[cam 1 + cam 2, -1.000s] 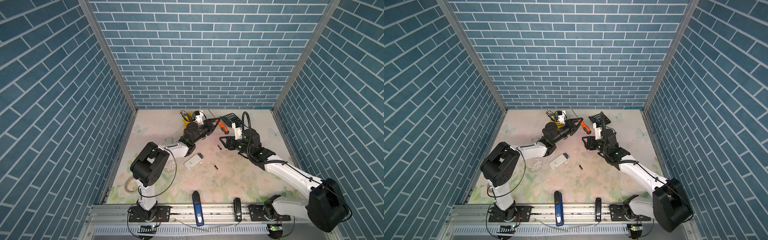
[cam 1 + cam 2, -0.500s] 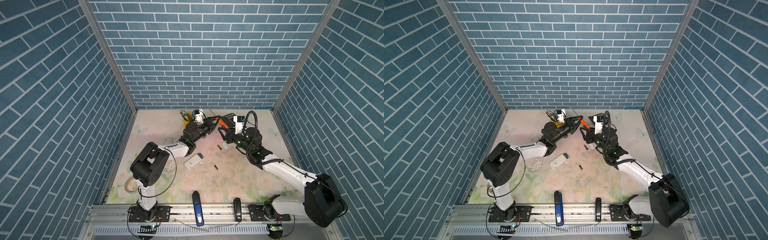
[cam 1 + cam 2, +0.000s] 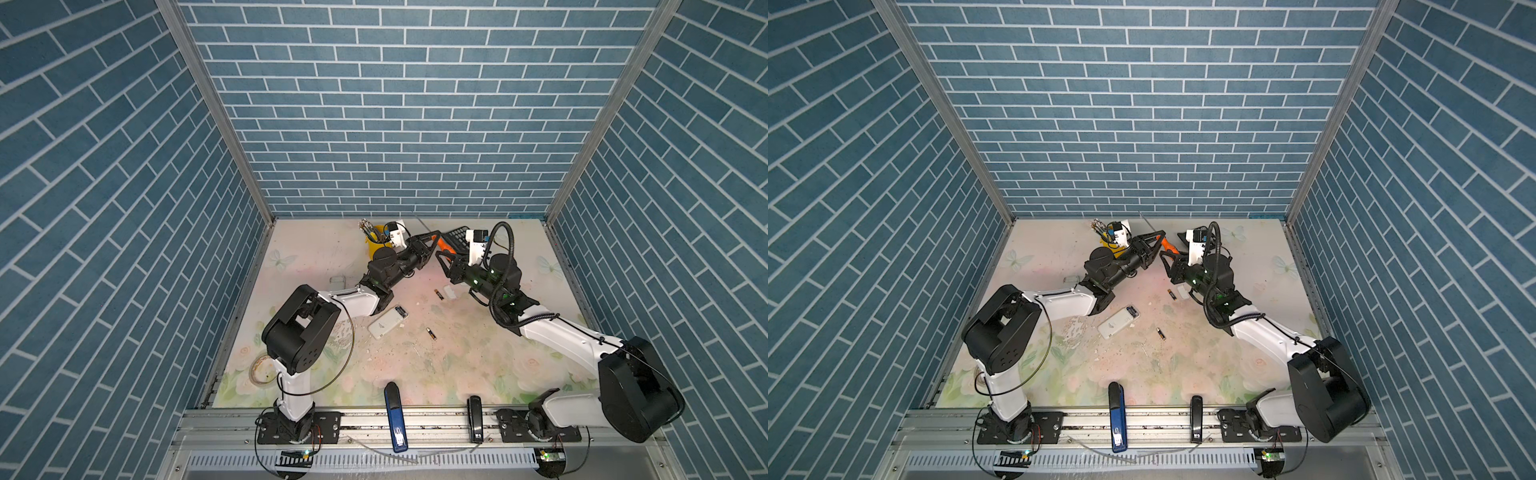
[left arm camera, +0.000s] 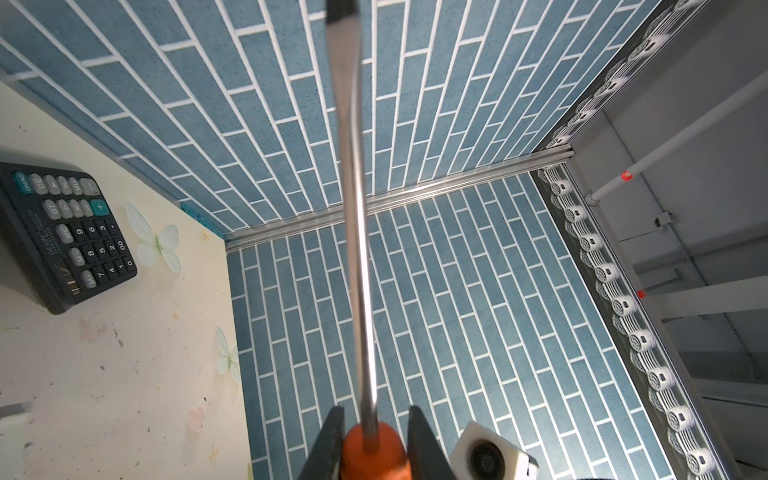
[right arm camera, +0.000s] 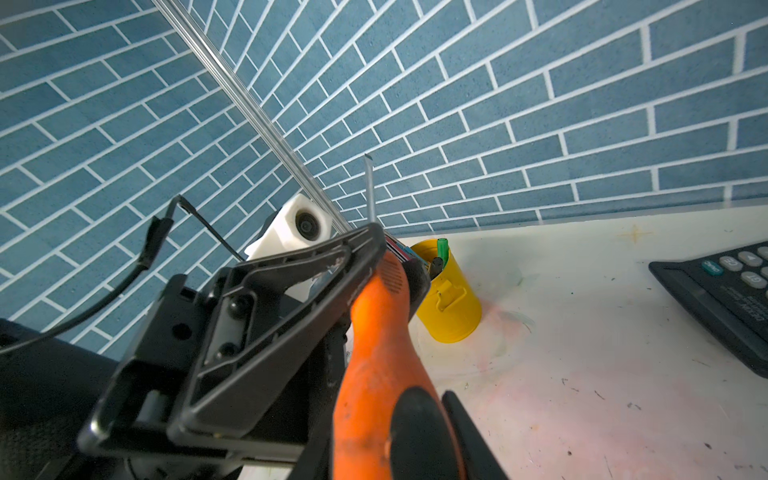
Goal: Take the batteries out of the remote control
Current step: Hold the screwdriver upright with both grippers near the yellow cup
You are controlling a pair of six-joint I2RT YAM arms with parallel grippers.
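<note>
At the near edge of the worktop point(image 3: 478, 365) two oblong devices lay partly over the metal rail: a blue one point(image 3: 395, 415) near the middle and a smaller black one point(image 3: 474, 422) to its right. A roll of tape point(image 3: 259, 368) lay close to the near left corner, partly behind the left arm.

Further in, a little left of the middle, the white remote control point(image 3: 386, 324) lay flat, and the compartment at its far end was uncovered. One battery point(image 3: 431, 333) lay on the worktop near its right side, not touching it. A second battery point(image 3: 438, 294) lay further toward the far edge, just beside a small white cover point(image 3: 449, 292).

Behind these, above the far middle of the worktop, the two arms met. The left end effector point(image 4: 372, 419) was closed on the orange handle of a screwdriver point(image 5: 382, 332), close to where the metal shaft begins, and the shaft pointed up toward the back wall. The right end effector point(image 3: 442, 258) faced it from the right, with its jaws narrow on either side of the handle's butt. I cannot tell whether they pressed on it.

At the far edge stood a yellow cup point(image 5: 449, 303) with pens, left of the middle, and a dark calculator point(image 4: 62, 237) lay to its right.
</note>
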